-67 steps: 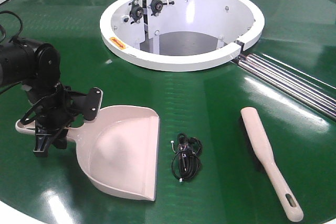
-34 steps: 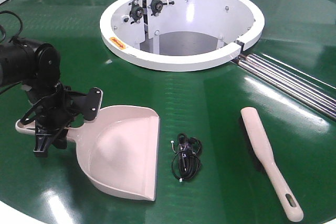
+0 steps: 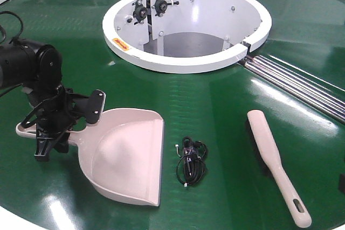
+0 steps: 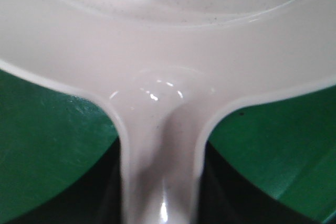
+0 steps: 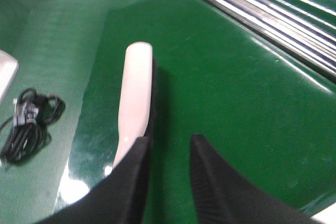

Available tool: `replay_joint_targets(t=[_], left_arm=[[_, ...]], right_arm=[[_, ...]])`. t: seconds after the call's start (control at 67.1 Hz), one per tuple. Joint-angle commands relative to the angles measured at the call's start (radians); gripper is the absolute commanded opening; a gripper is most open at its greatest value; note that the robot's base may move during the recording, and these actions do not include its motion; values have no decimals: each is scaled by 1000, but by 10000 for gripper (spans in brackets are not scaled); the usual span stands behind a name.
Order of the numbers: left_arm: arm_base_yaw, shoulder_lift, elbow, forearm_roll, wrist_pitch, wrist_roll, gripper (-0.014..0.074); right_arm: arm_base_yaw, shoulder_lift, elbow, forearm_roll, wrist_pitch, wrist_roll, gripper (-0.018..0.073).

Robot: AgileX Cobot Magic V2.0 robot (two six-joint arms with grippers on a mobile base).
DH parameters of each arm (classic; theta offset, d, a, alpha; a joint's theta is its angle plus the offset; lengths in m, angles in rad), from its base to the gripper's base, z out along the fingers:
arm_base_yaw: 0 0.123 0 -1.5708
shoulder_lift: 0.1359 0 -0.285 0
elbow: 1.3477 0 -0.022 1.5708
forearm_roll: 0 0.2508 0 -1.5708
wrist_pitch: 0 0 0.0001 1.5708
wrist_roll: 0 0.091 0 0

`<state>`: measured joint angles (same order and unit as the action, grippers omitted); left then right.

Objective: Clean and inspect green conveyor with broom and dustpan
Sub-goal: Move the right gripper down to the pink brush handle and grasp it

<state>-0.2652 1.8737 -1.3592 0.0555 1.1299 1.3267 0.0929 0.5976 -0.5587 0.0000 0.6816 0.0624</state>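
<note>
The pale pink dustpan (image 3: 126, 160) lies on the green conveyor (image 3: 215, 100) at the front left, its mouth toward the right. My left gripper (image 3: 51, 130) is shut on its handle. In the left wrist view that handle (image 4: 160, 182) runs between two dark fingers (image 4: 107, 187) that press against both sides. The broom (image 3: 267, 144) lies flat at the front right, handle toward the front. My right gripper (image 5: 168, 145) hangs open above the belt, its left finger (image 5: 134, 177) over the broom (image 5: 135, 93) handle, not touching it. A dark sliver of it shows at the right edge (image 3: 342, 184).
A small black coiled cable (image 3: 190, 161) lies between dustpan and broom, also in the right wrist view as a black bundle (image 5: 29, 121). The white ring housing (image 3: 186, 25) stands at the back centre. Steel rollers (image 3: 296, 82) cross the belt on the right.
A dark sliver has come into the front view at the right edge. The left arm, dustpan, broom and cable have not moved.
</note>
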Motion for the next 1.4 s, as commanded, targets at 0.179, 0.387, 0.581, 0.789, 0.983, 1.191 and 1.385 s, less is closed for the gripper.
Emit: replay_joint_targets(t=[0.179,0.387,0.581,0.789,0.983,1.191,1.385], left_arm=[[-9,-38,-25,-14,15,4,-7],[-9,-38,-25,-14,15,4,-7],[-9,-38,-25,-14,15,4,-7],[-9,-38,-25,-14,15,4,-7],[-9,-38,-25,-14,15,4,-7],[-9,-38,-25,-14,15,4,-7],[-9,-38,-25,-14,15,4,-7]], right_arm=[[119,142,-131,-41,66,-56,542],[124,316,-241,-6,106,-7,596],[124,534,-359,33,216,-12,591],[124,753,-453,29,335,-16,591],[124,886,-499,28,351,-16,591],[124,1003,-575,6,402,-15,575],[124,1082,-605,7,445,-13,537]])
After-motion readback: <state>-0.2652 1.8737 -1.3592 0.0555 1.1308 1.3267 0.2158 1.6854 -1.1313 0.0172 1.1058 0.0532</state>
